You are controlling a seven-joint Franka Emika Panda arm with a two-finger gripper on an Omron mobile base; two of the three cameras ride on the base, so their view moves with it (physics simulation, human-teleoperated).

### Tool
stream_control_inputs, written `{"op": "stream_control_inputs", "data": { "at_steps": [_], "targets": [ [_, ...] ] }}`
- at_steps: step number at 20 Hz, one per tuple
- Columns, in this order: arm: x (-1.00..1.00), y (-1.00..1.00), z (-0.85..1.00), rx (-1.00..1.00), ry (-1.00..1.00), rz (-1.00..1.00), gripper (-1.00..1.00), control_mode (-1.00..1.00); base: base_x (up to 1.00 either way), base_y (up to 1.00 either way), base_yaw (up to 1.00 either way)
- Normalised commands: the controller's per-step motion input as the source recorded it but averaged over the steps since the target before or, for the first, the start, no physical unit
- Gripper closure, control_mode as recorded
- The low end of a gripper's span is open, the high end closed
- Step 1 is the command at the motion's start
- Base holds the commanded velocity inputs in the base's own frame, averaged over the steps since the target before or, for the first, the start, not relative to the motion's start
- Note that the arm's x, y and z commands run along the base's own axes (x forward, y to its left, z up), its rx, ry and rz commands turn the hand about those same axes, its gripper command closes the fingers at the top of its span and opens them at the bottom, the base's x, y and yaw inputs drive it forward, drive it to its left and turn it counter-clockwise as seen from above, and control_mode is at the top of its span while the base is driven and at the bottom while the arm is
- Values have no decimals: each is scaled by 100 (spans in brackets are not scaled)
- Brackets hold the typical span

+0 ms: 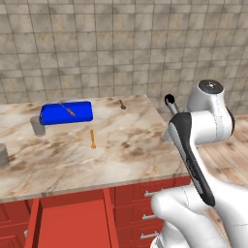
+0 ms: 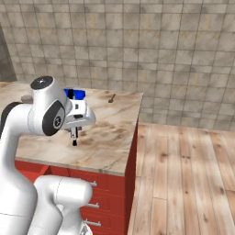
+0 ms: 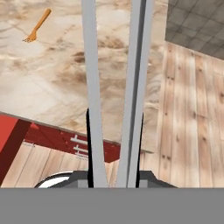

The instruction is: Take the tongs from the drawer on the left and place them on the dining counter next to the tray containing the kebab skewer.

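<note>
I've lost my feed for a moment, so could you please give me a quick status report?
Gripper shut on the tongs, held above the dining counter edge. Tray with kebab skewer at far side. Orange fork lies between.

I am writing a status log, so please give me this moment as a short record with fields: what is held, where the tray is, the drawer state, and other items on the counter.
held: tongs, clamped in the gripper, arms pointing out over the dining counter
tray: blue tray at far left of counter, kebab skewer on it
drawer: red drawer open, below counter edge
other items: orange utensil; wooden spoon; grey cup beside tray
</note>
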Motion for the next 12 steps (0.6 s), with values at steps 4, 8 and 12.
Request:
{"op": "stream_control_inputs", "data": {
  "at_steps": [4,8,12],
  "targets": [
    [0,-4,12,0,-1,-3,100,-100,0,0,0],
    [0,-5,7,0,-3,-4,100,-100,0,0,0],
    [0,-10,3,0,-7,-6,100,-100,0,0,0]
  ]
}}
